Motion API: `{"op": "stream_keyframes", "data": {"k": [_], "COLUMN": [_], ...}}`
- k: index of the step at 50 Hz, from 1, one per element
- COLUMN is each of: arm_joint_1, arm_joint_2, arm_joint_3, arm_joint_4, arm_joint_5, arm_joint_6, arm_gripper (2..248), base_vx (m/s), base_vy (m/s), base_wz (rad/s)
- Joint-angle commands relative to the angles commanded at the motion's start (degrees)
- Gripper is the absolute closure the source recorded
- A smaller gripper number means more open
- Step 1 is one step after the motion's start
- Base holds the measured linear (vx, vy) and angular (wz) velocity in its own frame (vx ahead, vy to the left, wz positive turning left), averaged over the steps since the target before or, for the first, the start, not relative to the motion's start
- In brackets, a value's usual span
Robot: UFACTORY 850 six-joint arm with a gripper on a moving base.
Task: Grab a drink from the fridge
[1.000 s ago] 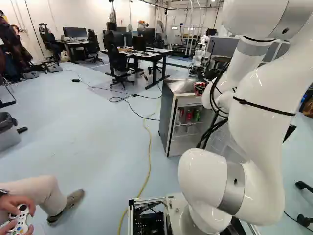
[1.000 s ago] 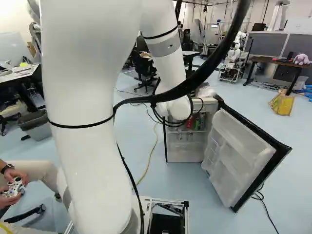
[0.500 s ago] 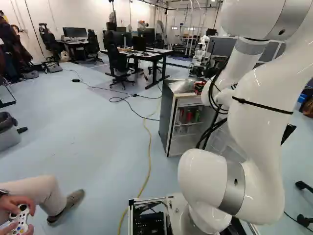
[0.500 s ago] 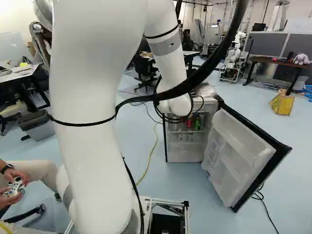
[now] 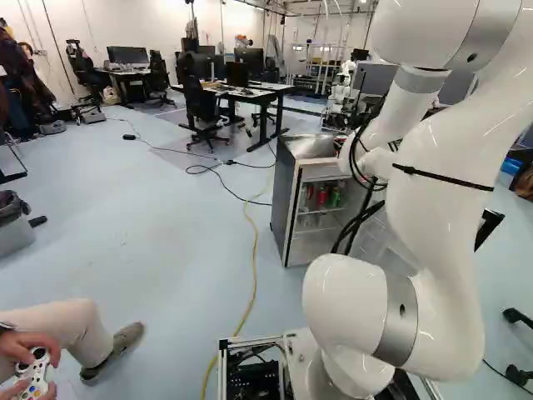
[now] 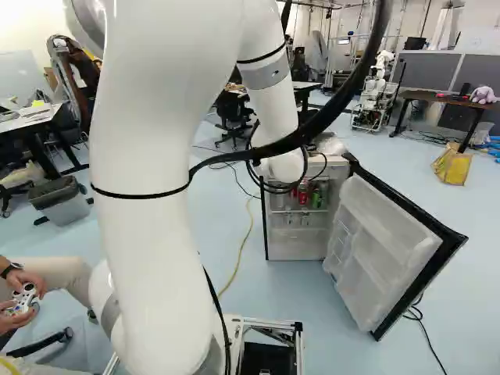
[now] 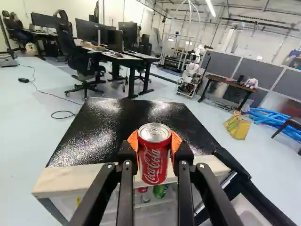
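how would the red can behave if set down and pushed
The red can looks smooth and shiny, so it may slip if the hand loosens. Being round, it would probably roll once on its side; tall and narrow, it could tip if pushed high.

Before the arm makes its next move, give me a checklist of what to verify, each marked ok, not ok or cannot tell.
1. Can held between both orange pads of the pincer: ok.
2. Can upright: ok.
3. Can clear of the front edge of the fridge: cannot tell; it is outside, but the gap doesn't show.
4. Door shut: not ok, it stands wide open.
5. Black cables free of the fridge: cannot tell; they pass in front of it in the left base view.
6. Floor ahead free of cords: not ok, a yellow cord lies there.
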Motion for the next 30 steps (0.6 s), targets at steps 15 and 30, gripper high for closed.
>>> {"op": "stream_keyframes", "data": {"k": [15, 30], "arm_joint_1": [1.2, 2.8], "arm_joint_2": [-0.2, -0.4], "arm_joint_3": [-0.3, -0.4], "arm_joint_4": [4.9, 9.5], "arm_joint_5": [0.0, 0.0], "arm_joint_6": [0.0, 0.0], "arm_gripper": [162, 162], "base_vx": [0.0, 0.0], "base_vy": [0.0, 0.0], "base_wz": [0.0, 0.0]}}
